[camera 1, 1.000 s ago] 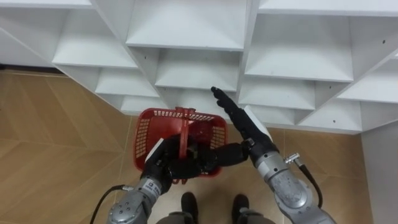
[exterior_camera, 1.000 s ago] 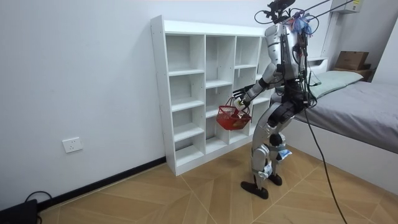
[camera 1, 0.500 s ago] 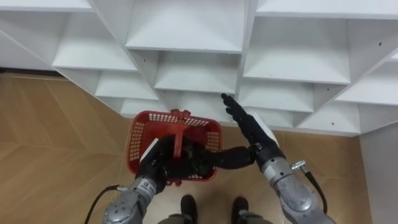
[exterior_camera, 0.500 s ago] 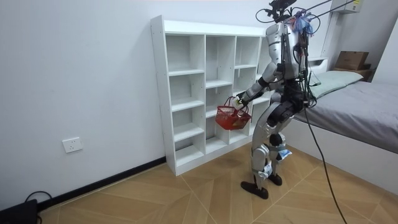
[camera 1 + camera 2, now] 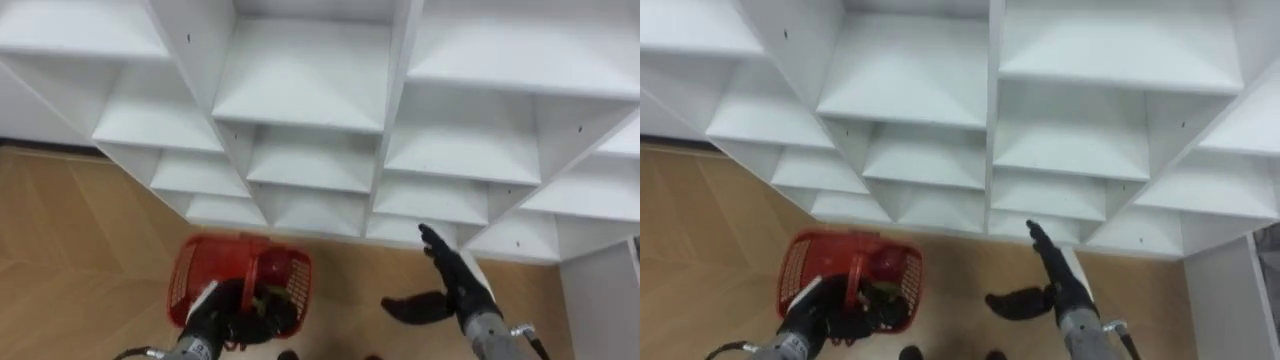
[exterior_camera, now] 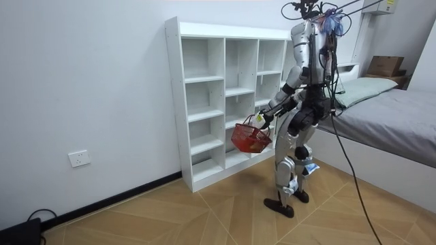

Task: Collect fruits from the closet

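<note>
- Left eye view: a red plastic mesh basket (image 5: 195, 280) hangs just in front of the white open-shelved closet (image 5: 303, 75), with the left hand (image 5: 222, 312) curled round its handle. Its contents cannot be made out.
- The right hand (image 5: 458, 288), beside the basket, points flat at the closet with its thumb spread, holding nothing.
- Room view: the robot stands facing the closet, basket level with the lower shelves.
- Right eye view: same layout.
</note>
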Motion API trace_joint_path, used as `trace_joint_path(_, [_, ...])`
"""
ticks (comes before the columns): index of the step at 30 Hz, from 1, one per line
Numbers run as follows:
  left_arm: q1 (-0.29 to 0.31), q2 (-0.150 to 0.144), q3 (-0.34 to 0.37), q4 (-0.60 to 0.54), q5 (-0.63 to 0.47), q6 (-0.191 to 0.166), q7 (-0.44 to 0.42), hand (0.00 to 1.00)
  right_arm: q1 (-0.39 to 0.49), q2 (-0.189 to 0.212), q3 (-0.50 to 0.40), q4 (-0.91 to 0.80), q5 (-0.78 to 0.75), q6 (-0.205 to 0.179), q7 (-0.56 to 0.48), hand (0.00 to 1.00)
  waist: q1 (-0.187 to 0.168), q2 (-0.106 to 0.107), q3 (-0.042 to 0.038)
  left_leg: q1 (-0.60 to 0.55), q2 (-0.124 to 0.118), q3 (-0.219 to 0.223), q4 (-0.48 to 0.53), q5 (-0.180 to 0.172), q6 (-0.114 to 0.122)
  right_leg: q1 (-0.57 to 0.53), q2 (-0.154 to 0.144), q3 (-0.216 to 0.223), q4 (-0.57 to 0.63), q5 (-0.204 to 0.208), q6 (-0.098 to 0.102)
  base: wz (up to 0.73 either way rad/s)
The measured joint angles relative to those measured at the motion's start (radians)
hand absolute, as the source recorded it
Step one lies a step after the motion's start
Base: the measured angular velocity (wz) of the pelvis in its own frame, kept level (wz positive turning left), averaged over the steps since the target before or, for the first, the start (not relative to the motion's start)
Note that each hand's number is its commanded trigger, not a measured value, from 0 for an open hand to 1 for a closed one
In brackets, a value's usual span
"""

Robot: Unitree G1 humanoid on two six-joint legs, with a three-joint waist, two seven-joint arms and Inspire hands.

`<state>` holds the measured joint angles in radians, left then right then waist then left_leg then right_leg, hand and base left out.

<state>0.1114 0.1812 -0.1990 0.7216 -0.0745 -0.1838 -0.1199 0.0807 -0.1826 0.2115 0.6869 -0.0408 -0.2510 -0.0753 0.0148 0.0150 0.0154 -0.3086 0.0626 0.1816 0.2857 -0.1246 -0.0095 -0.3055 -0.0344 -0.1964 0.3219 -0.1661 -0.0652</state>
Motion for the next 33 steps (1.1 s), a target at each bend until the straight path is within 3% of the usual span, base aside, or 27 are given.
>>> trace_joint_path(4, [0.047, 0.001, 0.012, 0.008, 0.029, -0.025, 0.010, 1.00, 0.034, 0.000, -0.003, 0.043, 0.006, -0.011, 0.002, 0.00, -0.012, -0.004, -0.0025, 0.072, -0.006, 0.003, -0.035, -0.003, -0.002, 0.078, 0.000, -0.006, -0.045, -0.003, 0.008, 0.02])
trace_joint_path(7, [0.076, 0.001, 0.029, 0.060, 0.028, -0.044, 0.019, 1.00, 0.062, -0.002, -0.008, 0.076, 0.025, -0.016, -0.002, 0.00, -0.011, -0.015, -0.0089, 0.141, -0.012, 0.004, -0.073, -0.003, -0.003, 0.142, 0.002, -0.005, -0.078, -0.005, 0.013, -0.03])
trace_joint_path(12, [0.115, 0.000, 0.044, 0.133, 0.027, -0.045, 0.054, 1.00, 0.108, -0.004, -0.021, 0.150, 0.042, -0.018, -0.018, 0.00, -0.012, -0.032, -0.0161, 0.239, -0.024, -0.003, -0.098, -0.008, -0.006, 0.255, 0.001, -0.005, -0.132, -0.012, 0.024, 0.06])
trace_joint_path(19, [0.122, -0.008, 0.109, 0.223, -0.002, -0.044, 0.055, 1.00, 0.102, 0.011, -0.066, 0.333, 0.083, 0.012, 0.006, 0.00, -0.005, -0.034, -0.0148, 0.309, -0.023, -0.005, -0.115, -0.024, -0.009, 0.326, 0.007, -0.006, -0.160, -0.013, 0.031, 0.00])
trace_joint_path(25, [0.119, -0.028, 0.175, 0.332, -0.071, -0.031, 0.072, 1.00, 0.095, 0.035, -0.118, 0.448, 0.146, 0.044, 0.030, 0.00, -0.005, -0.033, -0.0136, 0.349, -0.024, 0.000, -0.123, -0.031, -0.009, 0.362, 0.009, 0.002, -0.168, -0.013, 0.033, -0.05])
trace_joint_path(33, [0.119, -0.048, 0.257, 0.399, -0.089, 0.036, 0.092, 1.00, 0.080, 0.053, -0.187, 0.524, 0.205, 0.097, 0.038, 0.00, -0.006, -0.027, -0.0110, 0.375, -0.023, -0.002, -0.124, -0.043, -0.007, 0.383, 0.012, 0.016, -0.168, -0.014, 0.037, -0.04])
